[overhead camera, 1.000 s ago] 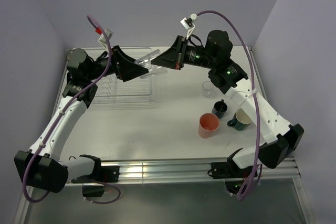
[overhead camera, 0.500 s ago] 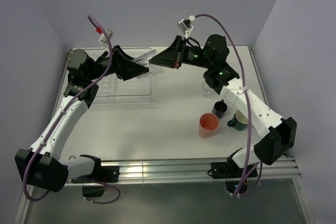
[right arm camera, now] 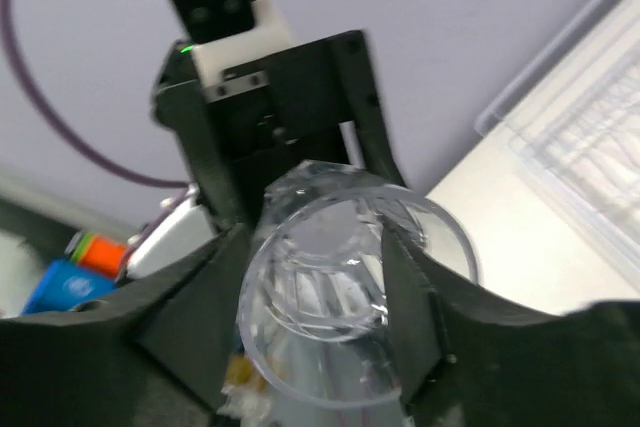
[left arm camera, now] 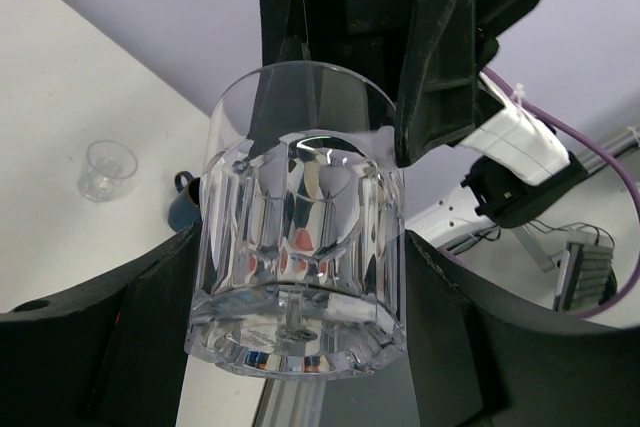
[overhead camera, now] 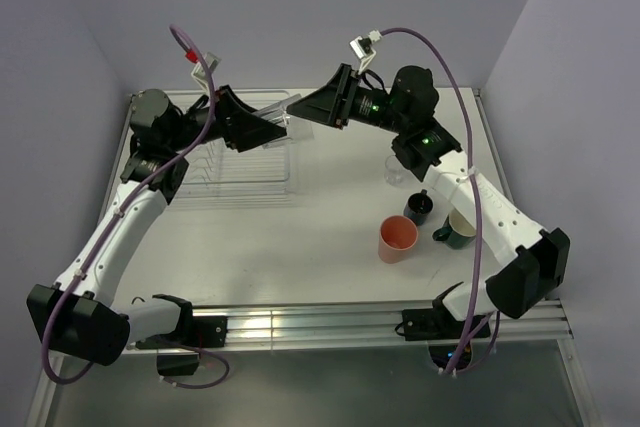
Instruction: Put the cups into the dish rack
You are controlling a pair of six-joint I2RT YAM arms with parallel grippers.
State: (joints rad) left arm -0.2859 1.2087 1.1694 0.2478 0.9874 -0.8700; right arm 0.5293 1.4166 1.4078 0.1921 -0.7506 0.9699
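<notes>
A clear glass tumbler (overhead camera: 284, 112) hangs in the air over the back of the dish rack (overhead camera: 236, 175), between both grippers. My left gripper (overhead camera: 276, 123) is shut on its thick base (left arm camera: 300, 277), with a black finger pressed on each side. My right gripper (overhead camera: 303, 112) faces it from the right, and its jaws stand open beside the rim (right arm camera: 350, 347). On the table at the right stand a second clear tumbler (overhead camera: 396, 169), a navy mug (overhead camera: 419, 207), a teal mug (overhead camera: 458, 229) and a pink tumbler (overhead camera: 397, 239).
The wire rack fills the table's back left, and its clear rim (right arm camera: 585, 122) shows in the right wrist view. Purple cables loop above both wrists. Walls close in the table on the left, back and right.
The right gripper's jaws have opened off the tumbler, and the left gripper's fingers have closed around its base. The left wrist stayed above the rack, and the right wrist stayed to the right of it.
</notes>
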